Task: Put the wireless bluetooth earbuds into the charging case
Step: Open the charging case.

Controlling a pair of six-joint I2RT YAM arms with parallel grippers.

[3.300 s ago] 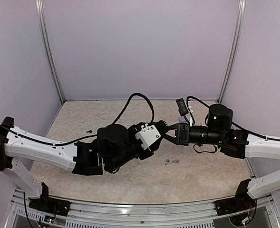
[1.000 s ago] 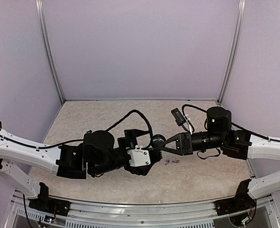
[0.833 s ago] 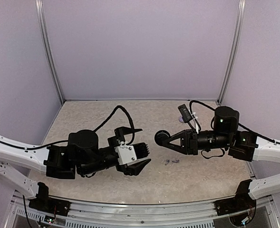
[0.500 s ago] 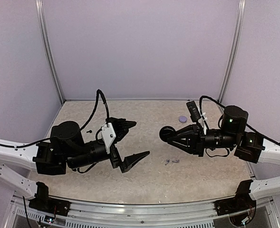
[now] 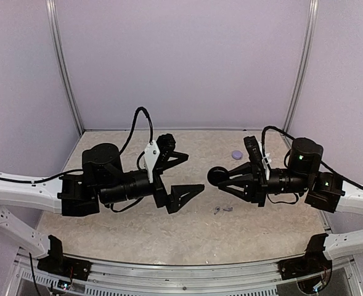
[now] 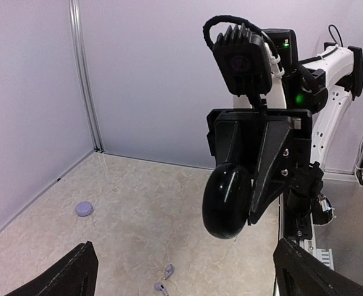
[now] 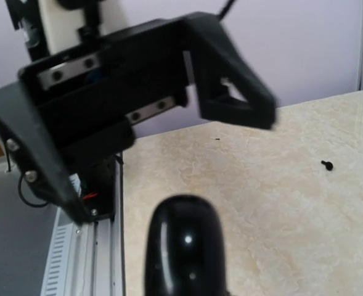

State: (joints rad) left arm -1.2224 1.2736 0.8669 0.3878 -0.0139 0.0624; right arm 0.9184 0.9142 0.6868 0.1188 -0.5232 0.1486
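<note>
Lying where they lay in every earlier frame, the two earbuds [image 5: 222,209] rest side by side on the counter [image 5: 169,234], near its front centre and outside the charging case [image 5: 236,154]. The case sits closed on the counter, well behind them toward the back right; a second ago the right arm hid it. At that time the two hands met just above the earbuds; they have since parted. The left hand [image 5: 195,171] has drawn back left and risen. It hovers roughly level, jaws spread wide and empty, pointing at the right hand [image 5: 225,179]. The right hand, also level, is clamped on a black disc [image 5: 215,176] held off the counter. The left wrist view shows earbuds, case and disc together. The right wrist view alone shows a black speck [image 7: 326,164] on the counter, beyond the blurred left hand
</note>
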